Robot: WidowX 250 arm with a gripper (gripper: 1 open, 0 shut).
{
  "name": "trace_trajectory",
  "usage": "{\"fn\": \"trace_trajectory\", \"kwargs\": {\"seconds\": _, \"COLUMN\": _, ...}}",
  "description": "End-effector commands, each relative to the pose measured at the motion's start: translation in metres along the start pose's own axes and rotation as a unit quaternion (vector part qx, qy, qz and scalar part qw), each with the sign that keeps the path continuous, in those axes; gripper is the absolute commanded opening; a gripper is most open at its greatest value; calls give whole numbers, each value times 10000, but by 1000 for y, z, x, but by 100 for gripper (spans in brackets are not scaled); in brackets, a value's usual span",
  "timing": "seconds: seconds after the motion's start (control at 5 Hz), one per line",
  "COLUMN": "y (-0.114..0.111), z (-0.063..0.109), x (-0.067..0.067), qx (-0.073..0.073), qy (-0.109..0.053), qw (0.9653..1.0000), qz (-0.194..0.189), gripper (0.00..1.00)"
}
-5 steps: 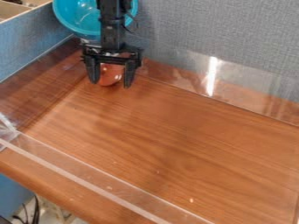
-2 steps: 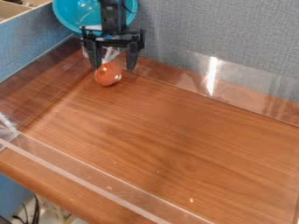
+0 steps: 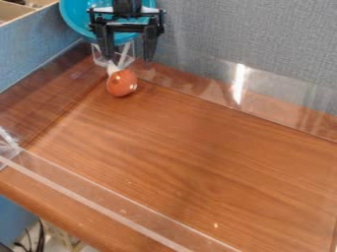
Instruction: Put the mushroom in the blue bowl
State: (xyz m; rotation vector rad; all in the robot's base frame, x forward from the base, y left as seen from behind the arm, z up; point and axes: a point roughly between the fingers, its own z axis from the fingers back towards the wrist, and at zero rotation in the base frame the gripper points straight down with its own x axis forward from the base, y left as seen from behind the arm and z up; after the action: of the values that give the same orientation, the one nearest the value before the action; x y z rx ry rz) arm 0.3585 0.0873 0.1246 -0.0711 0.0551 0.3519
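Mushroom (image 3: pixel 122 83) on the wood table (image 3: pixel 198 148), gripper (image 3: pixel 128 47) above it

Fingers spread, holding 0 things; blue bowl (image 3: pixel 77 17) right behind

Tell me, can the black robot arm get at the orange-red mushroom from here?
Probably yes: the gripper hangs above and behind the orange-red mushroom, and nothing visible covers its rounded cap.

The table (image 3: pixel 198 157) has a brown wood-grain top with a bright streak of glare toward the back, and a clear strip runs along its near-left side. The mushroom (image 3: pixel 122 84) lies on it near the back left, its rounded orange-red cap toward the camera
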Motion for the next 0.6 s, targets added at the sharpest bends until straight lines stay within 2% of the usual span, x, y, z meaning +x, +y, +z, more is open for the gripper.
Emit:
{"fn": "trace_trajectory", "kwargs": {"seconds": 0.0, "y": -6, "z": 47, "x": 1, "qx": -95, "qy": -676, "qw": 9977, "qz": -40, "gripper": 100}}
{"fn": "trace_trajectory", "kwargs": {"seconds": 0.4, "y": -12, "z": 46, "x": 6, "qx": -128, "qy": -720, "qw": 9973, "qz": 23, "gripper": 100}}
